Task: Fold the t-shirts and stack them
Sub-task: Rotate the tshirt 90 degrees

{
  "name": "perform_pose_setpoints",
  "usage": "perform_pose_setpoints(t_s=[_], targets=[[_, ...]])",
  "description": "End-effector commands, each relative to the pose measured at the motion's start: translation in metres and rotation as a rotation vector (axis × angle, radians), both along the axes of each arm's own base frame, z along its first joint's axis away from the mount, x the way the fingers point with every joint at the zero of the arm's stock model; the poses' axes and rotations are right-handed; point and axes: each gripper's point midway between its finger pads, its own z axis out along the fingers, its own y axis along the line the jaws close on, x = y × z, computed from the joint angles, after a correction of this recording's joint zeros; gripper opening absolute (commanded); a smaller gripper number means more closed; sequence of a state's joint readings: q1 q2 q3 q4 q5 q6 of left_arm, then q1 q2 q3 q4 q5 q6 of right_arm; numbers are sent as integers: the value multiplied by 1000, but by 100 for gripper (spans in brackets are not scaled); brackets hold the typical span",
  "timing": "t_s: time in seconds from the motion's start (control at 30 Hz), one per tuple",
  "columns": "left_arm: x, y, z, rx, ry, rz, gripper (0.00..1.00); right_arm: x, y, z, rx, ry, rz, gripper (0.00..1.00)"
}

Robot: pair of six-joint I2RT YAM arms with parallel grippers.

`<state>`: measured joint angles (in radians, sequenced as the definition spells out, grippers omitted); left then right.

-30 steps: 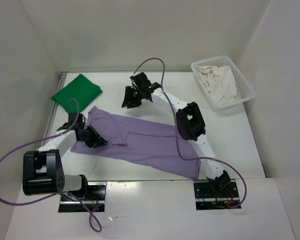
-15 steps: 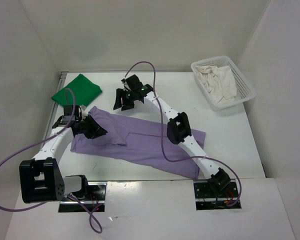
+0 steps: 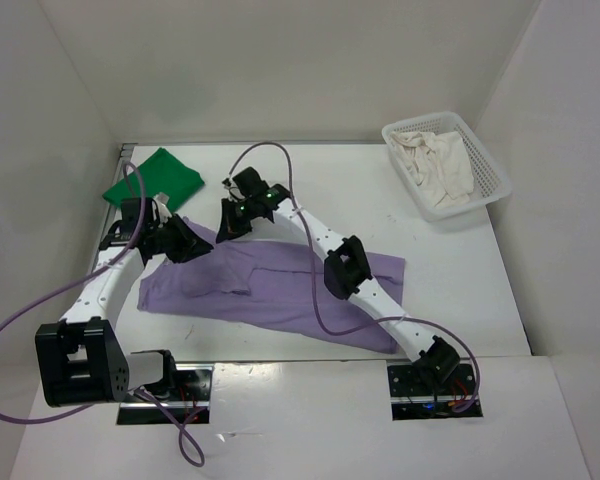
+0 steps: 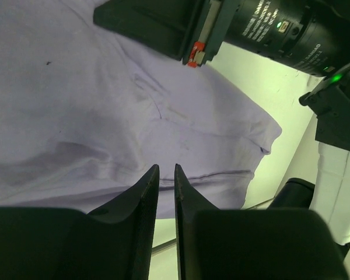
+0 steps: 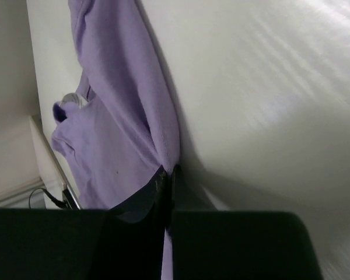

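The lavender t-shirt [image 3: 280,290] lies spread across the middle of the table. My left gripper [image 3: 190,243] is above its far-left corner. In the left wrist view its fingertips [image 4: 163,170] stand a narrow slit apart above the shirt. My right gripper [image 3: 227,222] is at the shirt's far edge, just right of the left one. It is shut, and a fold of lavender cloth [image 5: 122,116] is pinched at its tips [image 5: 168,170]. The green t-shirt [image 3: 155,180] lies folded at the far left. The cream t-shirt [image 3: 435,165] is bundled in the basket.
A white mesh basket [image 3: 470,205] stands at the far right corner. White walls close in the table on the left, back and right. The right arm [image 3: 345,270] reaches diagonally over the lavender shirt. Its wrist [image 4: 268,29] fills the top of the left wrist view.
The right gripper came left and down onto the shirt's far edge and shut on it. The left gripper moved toward the far side, rising clear of the shirt.
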<state>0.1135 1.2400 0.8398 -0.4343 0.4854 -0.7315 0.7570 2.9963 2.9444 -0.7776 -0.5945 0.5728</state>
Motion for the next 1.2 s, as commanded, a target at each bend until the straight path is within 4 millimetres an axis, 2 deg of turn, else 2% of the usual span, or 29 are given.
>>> perform_pose_setpoints(t_s=[0.0, 0.03, 0.1, 0.13, 0.17, 0.2, 0.23, 0.27, 0.33, 0.37, 0.43, 0.47, 0.5, 0.53, 0.57, 0.6, 0.63, 0.67, 0.73, 0.77, 0.83, 0.87, 0.97, 1.0, 1.07, 1.1, 1.17], targets=[[6, -1, 10, 3, -49, -29, 23, 30, -10, 22, 29, -19, -104, 3], [6, -1, 10, 3, -49, -29, 23, 48, -27, 23, 17, -12, -160, 0], [6, 0, 7, 8, -43, -36, 24, 78, -53, 27, -12, -10, -275, 0], [6, -2, 6, 17, -42, -41, 24, 101, -84, 25, -46, 7, -357, 0], [5, -6, 3, 15, -31, -53, 24, 115, -98, 38, -49, -15, -400, 0], [6, -4, 2, 23, -30, -46, 24, 129, -116, 34, -82, -16, -467, 0], [5, -8, 2, 23, -31, -60, 24, 140, -131, 42, -87, -16, -516, 0], [6, -14, 1, 15, -26, -67, 24, 157, -156, 39, -102, -9, -579, 0], [6, -21, 2, 14, -33, -77, 24, 177, -183, 53, -118, -27, -683, 1], [4, -24, -5, 24, -12, -86, 24, 188, -205, 50, -138, -20, -741, 2], [-3, -45, -13, 30, 20, -139, 24, 200, -230, 52, -164, -17, -820, 9], [-3, -54, -18, 39, 26, -164, 24, 205, -239, 52, -164, -11, -850, 16], [-12, -73, -22, 37, 48, -207, 24, 209, -253, 55, -168, -6, -872, 26], [-18, -84, -28, 33, 68, -235, 24, 215, -263, 63, -172, -23, -913, 26], [-24, -94, -39, 40, 97, -259, 24, 216, -266, 66, -184, -31, -927, 27], [-29, -105, -42, 35, 109, -286, 24, 218, -276, 70, -196, -38, -952, 29], [-45, -124, -50, 40, 146, -333, 24, 221, -282, 82, -182, -52, -963, 33], [-52, -135, -58, 35, 160, -359, 25, 221, -282, 88, -180, -65, -957, 36], [-71, -163, -60, 21, 182, -424, 27, 221, -288, 103, -190, -98, -972, 40], [-74, -172, -65, 17, 191, -442, 29, 220, -294, 119, -196, -123, -996, 42], [-89, -196, -66, 16, 203, -493, 34, 217, -304, 137, -209, -162, -987, 48], [-90, -206, -71, 11, 205, -509, 38, 214, -310, 162, -203, -205, -1003, 50], [-109, -239, -76, -49, 241, -574, 50, 201, -321, 199, -219, -270, -995, 56], [-115, -246, -78, -60, 254, -586, 53, 195, -328, 227, -211, -317, -1014, 58], [-120, -259, -82, -86, 261, -600, 62, 183, -335, 248, -226, -349, -1002, 59], [-126, -267, -82, -101, 276, -599, 62, 174, -338, 269, -208, -377, -1002, 59], [-131, -277, -83, -104, 277, -620, 63, 165, -341, 281, -214, -384, -995, 59]])
